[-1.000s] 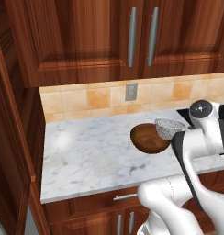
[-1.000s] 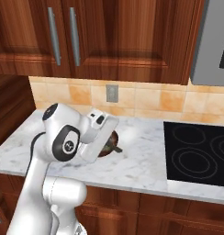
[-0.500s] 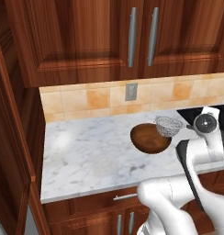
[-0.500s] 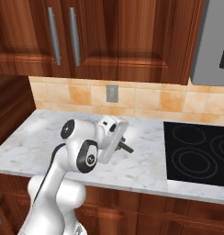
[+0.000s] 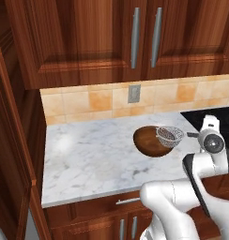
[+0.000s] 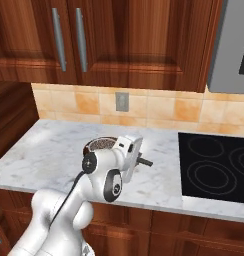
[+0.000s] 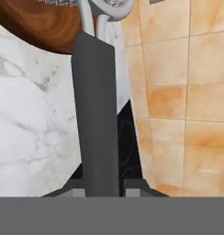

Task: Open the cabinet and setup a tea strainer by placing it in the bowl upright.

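Observation:
The dark-brown bowl (image 5: 149,141) stands on the marble counter (image 5: 93,154), near its right end. The tea strainer (image 5: 169,135), a small silver mesh basket, sits upright at the bowl's right rim, its thin handle pointing right toward my hand. My gripper (image 5: 200,134) holds that handle. In the hand view the dark handle (image 7: 96,114) runs up between my fingertips (image 7: 76,183) to the wire loop and the bowl (image 7: 45,27), so my gripper (image 7: 102,183) is shut on it. My arm hides most of the bowl (image 6: 90,148) in the right base view. The cabinet's doors are in view.
A black cooktop (image 6: 214,165) lies right of the bowl. Tiled backsplash with a grey outlet (image 5: 133,93) runs behind the counter, under the wall cabinets (image 5: 88,37). A tall wooden panel (image 5: 11,140) edges the left side. A grey appliance (image 6: 234,45) hangs at upper right.
My arm has dropped lower and the strainer has come down a little, from just above the bowl to resting at its right rim.

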Controlling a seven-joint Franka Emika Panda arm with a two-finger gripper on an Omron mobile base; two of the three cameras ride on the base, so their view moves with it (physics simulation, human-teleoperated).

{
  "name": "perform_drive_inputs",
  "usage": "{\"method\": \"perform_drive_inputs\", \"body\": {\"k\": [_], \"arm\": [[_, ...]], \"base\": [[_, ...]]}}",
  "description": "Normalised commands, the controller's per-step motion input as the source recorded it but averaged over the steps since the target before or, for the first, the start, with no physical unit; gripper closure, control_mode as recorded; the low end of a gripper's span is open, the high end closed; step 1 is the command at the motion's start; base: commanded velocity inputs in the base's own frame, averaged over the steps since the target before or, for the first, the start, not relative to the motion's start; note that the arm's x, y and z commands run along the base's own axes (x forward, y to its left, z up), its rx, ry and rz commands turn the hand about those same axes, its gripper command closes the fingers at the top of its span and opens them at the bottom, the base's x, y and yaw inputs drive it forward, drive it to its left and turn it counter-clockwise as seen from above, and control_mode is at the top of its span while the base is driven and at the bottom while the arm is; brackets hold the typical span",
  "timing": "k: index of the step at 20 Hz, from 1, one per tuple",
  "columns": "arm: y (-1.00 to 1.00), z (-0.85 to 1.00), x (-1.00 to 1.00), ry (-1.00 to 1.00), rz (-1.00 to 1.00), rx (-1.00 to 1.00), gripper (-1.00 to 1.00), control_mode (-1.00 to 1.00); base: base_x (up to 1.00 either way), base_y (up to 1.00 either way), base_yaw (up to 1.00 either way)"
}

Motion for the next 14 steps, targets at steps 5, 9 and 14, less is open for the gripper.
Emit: {"method": "perform_drive_inputs", "body": {"k": [5, 9, 14], "arm": [[-0.30, -0.09, 0.30, -0.01, 0.24, -0.12, 1.00, -1.00], [-0.01, -0.01, 0.18, 0.00, 0.12, -0.06, 1.00, -1.00], [0.15, 0.00, 0.17, -0.01, 0.05, -0.03, 1.00, -1.00]], "base": [[0.00, 0.00, 0.00], [0.00, 0.00, 0.00], [0.00, 0.00, 0.00]]}}
